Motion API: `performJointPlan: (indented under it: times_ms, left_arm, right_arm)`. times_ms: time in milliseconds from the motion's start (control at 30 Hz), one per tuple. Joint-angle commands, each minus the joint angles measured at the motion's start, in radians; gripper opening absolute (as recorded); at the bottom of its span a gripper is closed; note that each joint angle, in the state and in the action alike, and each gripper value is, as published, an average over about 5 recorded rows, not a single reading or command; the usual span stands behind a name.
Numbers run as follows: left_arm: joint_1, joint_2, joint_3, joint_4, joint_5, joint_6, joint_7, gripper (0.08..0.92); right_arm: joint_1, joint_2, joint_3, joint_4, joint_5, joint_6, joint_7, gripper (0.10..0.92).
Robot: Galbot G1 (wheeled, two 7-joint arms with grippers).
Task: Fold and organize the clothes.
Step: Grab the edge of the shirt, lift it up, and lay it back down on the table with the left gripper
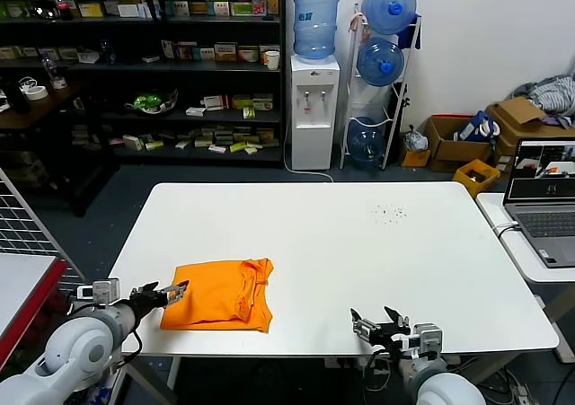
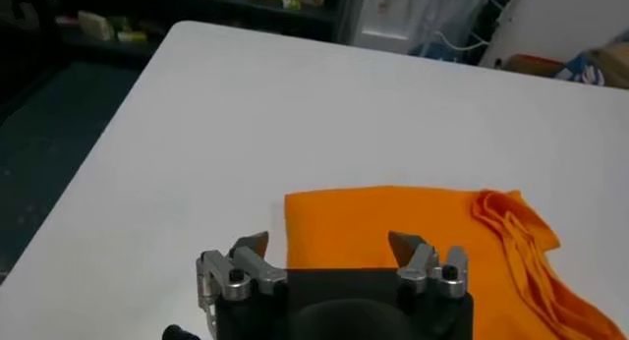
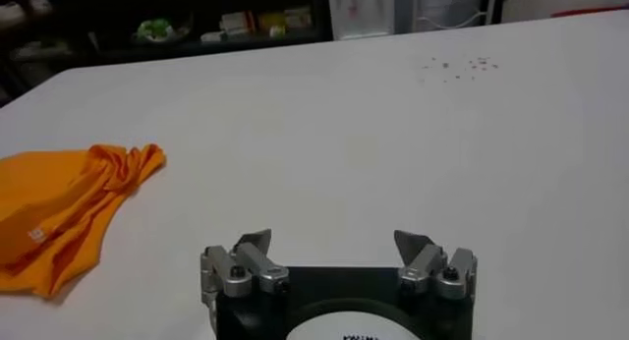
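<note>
The orange T-shirt (image 1: pixel 220 305) lies folded into a compact rectangle on the white table (image 1: pixel 341 243) near its front left, with a bunched edge on its right side. A small white print shows. My left gripper (image 1: pixel 173 291) is open and empty at the shirt's left edge, just off the cloth. In the left wrist view the shirt (image 2: pixel 413 234) lies right ahead of the open left gripper (image 2: pixel 330 244). My right gripper (image 1: pixel 375 321) is open and empty at the table's front edge, well right of the shirt. The right wrist view shows the right gripper (image 3: pixel 334 242) over bare table, the shirt (image 3: pixel 69 204) far off.
A laptop (image 1: pixel 544 198) sits on a side table at the right. Small dark specks (image 1: pixel 389 213) dot the table's far right. Shelves (image 1: pixel 144 64), a water dispenser (image 1: pixel 313 91) and cardboard boxes (image 1: pixel 467 140) stand behind. A red-edged table (image 1: pixel 22 288) is at the left.
</note>
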Motion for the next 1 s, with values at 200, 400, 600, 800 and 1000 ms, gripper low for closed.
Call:
performJointPlan:
  times_ms: [200,400,600,800,1000]
  left_arm:
    - [-0.029,0.033,0.017,0.147,0.015,0.026,0.192,0.823]
    - [-0.038,0.015,0.029,0.162,0.034,0.024,0.195,0.823]
    - [-0.041,-0.002,0.033,0.162,0.042,0.011,0.188,0.822]
    - [-0.042,-0.012,0.040,0.159,0.047,0.002,0.186,0.698]
    - [-0.043,-0.022,0.041,0.159,0.049,-0.007,0.183,0.525]
  right_arm:
    - [-0.004,0.002,0.007,-0.002,0.001,0.001,-0.001,0.823]
    - [0.001,0.003,0.003,-0.007,0.001,-0.002,0.001,0.823]
    - [0.001,0.003,0.001,-0.009,0.001,-0.003,0.002,0.823]
    - [0.000,0.003,0.000,-0.009,0.001,-0.002,0.002,0.823]
    - [-0.001,0.004,0.000,-0.010,0.001,-0.002,0.001,0.823]
